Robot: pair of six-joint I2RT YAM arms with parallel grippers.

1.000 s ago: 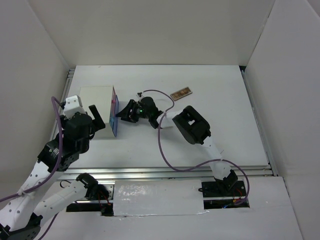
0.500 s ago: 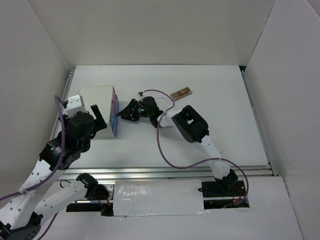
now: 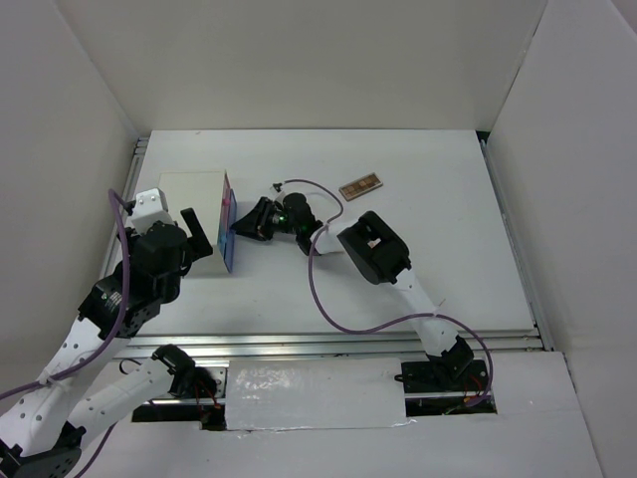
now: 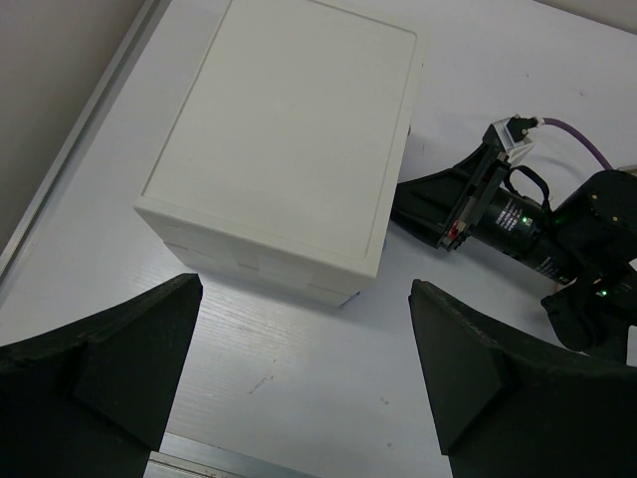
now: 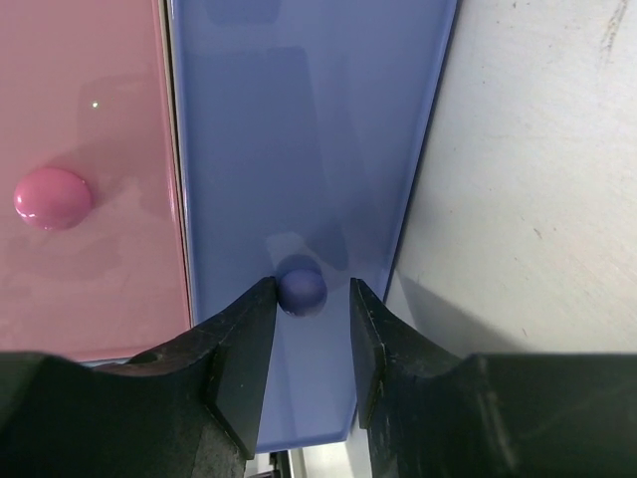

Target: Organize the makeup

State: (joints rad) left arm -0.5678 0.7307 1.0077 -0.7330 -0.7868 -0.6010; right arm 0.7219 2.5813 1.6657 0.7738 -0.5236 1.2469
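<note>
The table (image 3: 448,259) has plenty of bare room to the right of the white drawer box (image 3: 189,199), so a drawer can slide out that way. On its left, the box sits near the table's rail. My left gripper (image 4: 299,368) hangs fully spread above the box's near end and holds nothing.

Over the last second my right gripper (image 5: 312,294) has crept in against the blue drawer front (image 5: 309,129), beside the pink one (image 5: 90,119). Its fingers have narrowed around the blue knob (image 5: 301,287). One finger looks to be touching and the other shows a sliver of gap, so it is not pinching yet. I judge that opening the drawer comes next.

The only makeup I see is a brown eyeshadow palette (image 3: 360,186), lying flat on the table well apart from the box.
</note>
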